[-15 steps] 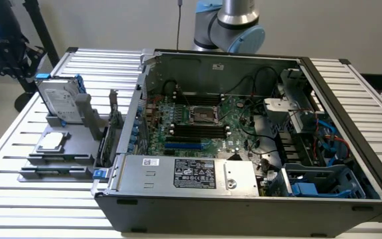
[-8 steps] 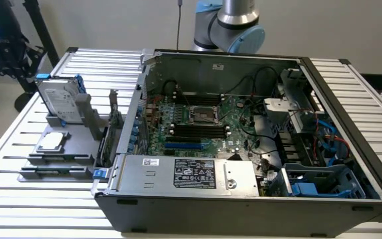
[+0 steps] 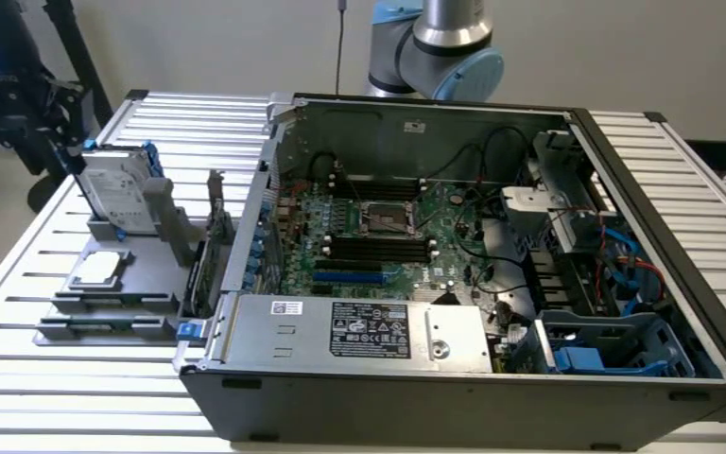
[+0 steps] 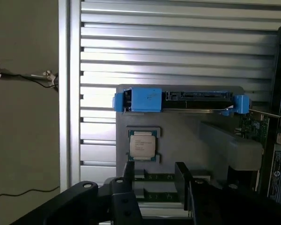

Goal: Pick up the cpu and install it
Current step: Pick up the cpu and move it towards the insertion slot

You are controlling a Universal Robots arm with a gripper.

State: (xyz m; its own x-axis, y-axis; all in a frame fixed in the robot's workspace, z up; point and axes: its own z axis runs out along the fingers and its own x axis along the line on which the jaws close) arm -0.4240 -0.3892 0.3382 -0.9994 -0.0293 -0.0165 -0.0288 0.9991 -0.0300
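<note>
**Status of work**
- Tool [image 4: 154, 168]: black, 2-fingered, mounted on the arm's wrist. The fingers [image 4: 129, 171] stand apart with nothing between them, so the tool is released and empty.
- Cpu [image 4: 143, 145]: small flat square chip with a silver-grey metal top. It lies flat in its recess, just beyond the fingertips and lower than the tool, and the tool is not touching it.
- Cpu socket [image 3: 382, 219]: square black-framed socket on the motherboard, well apart from the tool. It looks empty.
- Judgement: 0 of 2 steps done. The chip has not been lifted, and the installation is also left to do.

**Containers and contents**
- Grey moulded tray [image 4: 187, 140], resting on the slatted aluminium surface [image 4: 178, 47] under the tool. It holds:
  - the cpu, in a square recess;
  - 1 silver hard drive in a blue bracket [image 4: 145, 101], standing on edge beyond the cpu as reckoned from the tool;
  - 2 green memory sticks [image 4: 154, 177], in slots close under the fingertips.
- Open dark-grey computer case [image 3: 464, 407], lying beside the tray. It holds:
  - 1 green motherboard [image 3: 452, 265] carrying the socket;
  - 1 silver box with a black label [image 3: 356, 331] along the near wall;
  - 1 blue plastic cage [image 3: 590, 355] in a corner.
</note>
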